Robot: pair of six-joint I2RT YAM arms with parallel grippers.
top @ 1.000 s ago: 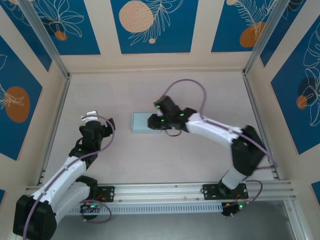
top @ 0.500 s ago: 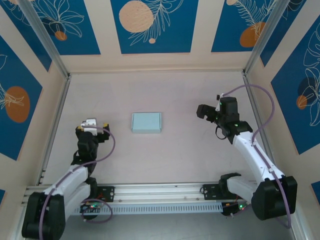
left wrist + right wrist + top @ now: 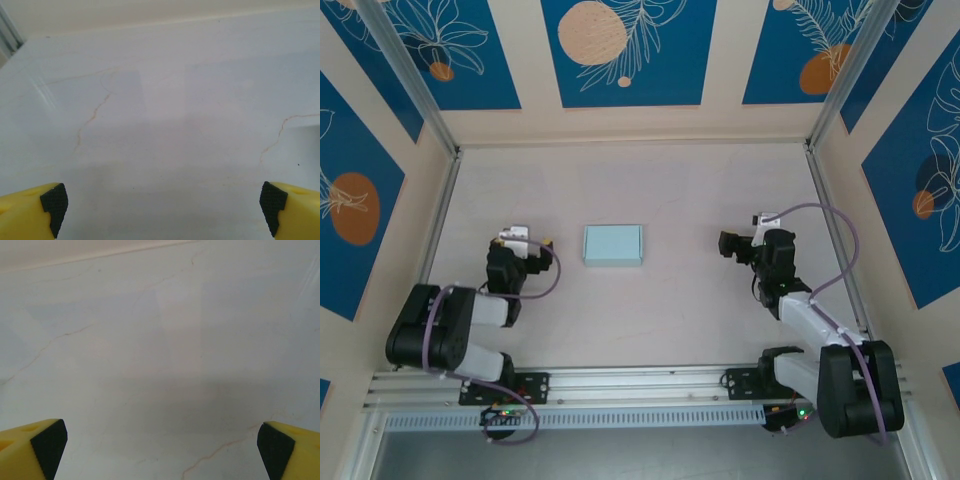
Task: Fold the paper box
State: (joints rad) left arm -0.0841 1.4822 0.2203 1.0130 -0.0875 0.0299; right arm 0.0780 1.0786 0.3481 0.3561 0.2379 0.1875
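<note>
The paper box (image 3: 613, 244) lies on the table as a small flat pale-blue rectangle, near the middle, with nothing touching it. My left gripper (image 3: 517, 243) sits pulled back to the left of the box, well apart from it. In the left wrist view its yellow, black-tipped fingers (image 3: 52, 202) stand wide apart over bare table, so it is open (image 3: 162, 202). My right gripper (image 3: 742, 243) rests to the right of the box, also clear of it. Its fingers (image 3: 47, 440) are spread to the frame's corners with nothing between them (image 3: 161, 442).
Pale walls with blue flower panels enclose the table (image 3: 650, 310) on three sides. Metal posts (image 3: 415, 85) stand at the back corners. An aluminium rail (image 3: 650, 382) carries both arm bases along the near edge.
My right gripper let go of the box, opened, and drew back to the right side. The left arm folded down toward its base. The box has stayed in place.
</note>
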